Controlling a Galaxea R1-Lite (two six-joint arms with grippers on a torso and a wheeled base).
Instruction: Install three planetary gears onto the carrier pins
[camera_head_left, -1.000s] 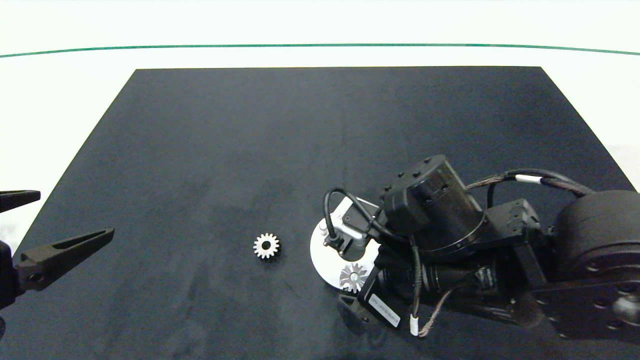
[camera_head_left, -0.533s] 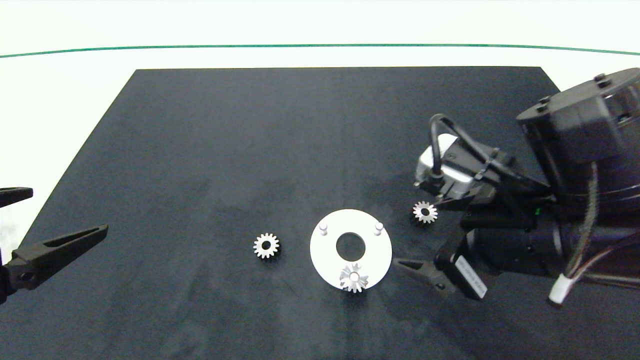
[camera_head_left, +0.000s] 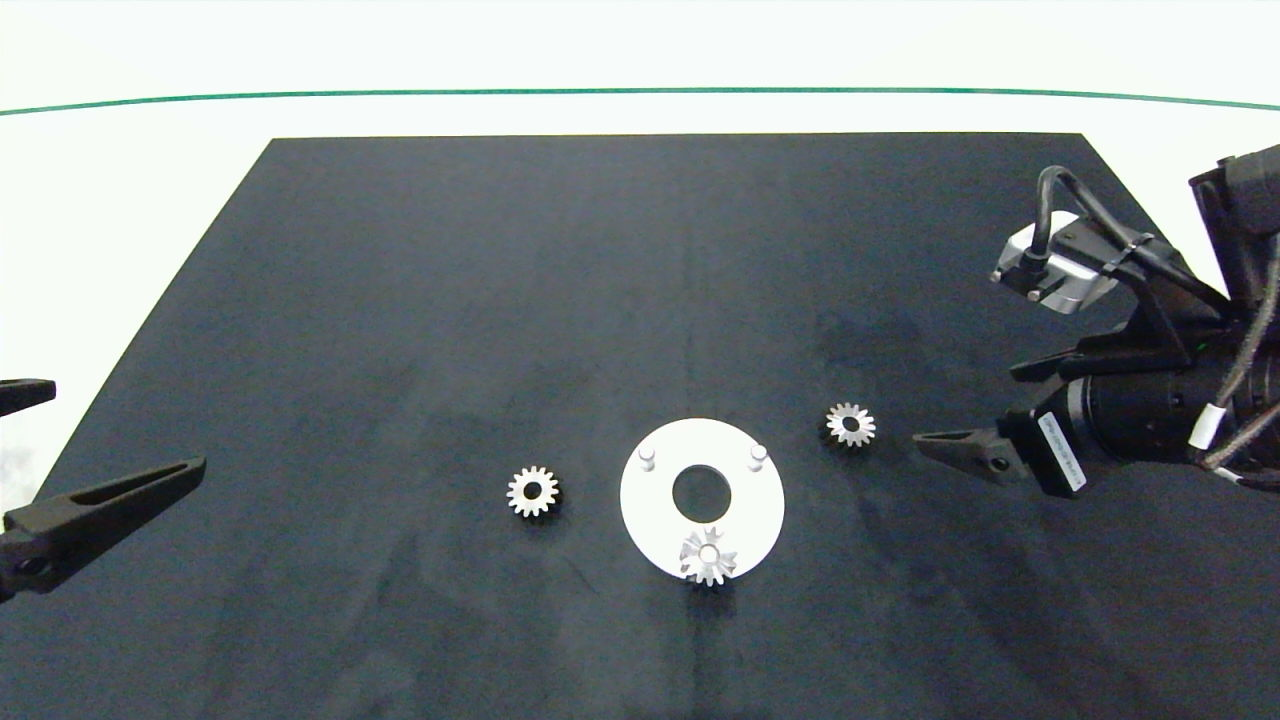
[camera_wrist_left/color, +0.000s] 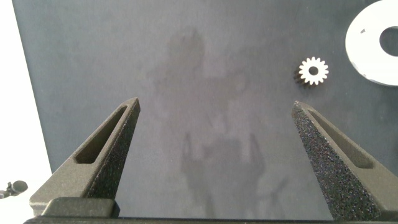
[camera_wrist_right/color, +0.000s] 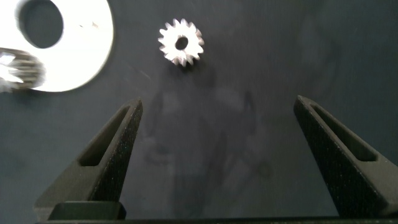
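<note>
1. Right now the right gripper (camera_head_left: 985, 410) hovers at the right of the dark mat (camera_head_left: 500, 280), fingers spread wide and holding nothing — one loose gear (camera_head_left: 851, 424) lies just beside its tips.
2. Nearby sits the white disc (camera_head_left: 655, 510): one gear (camera_head_left: 708, 557) is on its near pin, with two pins (camera_head_left: 647, 457) bare.
3. Another gear (camera_head_left: 532, 492) lies left of the disc.
4. Far left, the left gripper (camera_head_left: 60, 440) waits — wide open, empty.

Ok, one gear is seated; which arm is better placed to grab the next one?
Probably the right. The right gripper is open just beside the loose gear right of the disc. The left gripper sits at the mat's edge, farther from the other loose gear.
</note>
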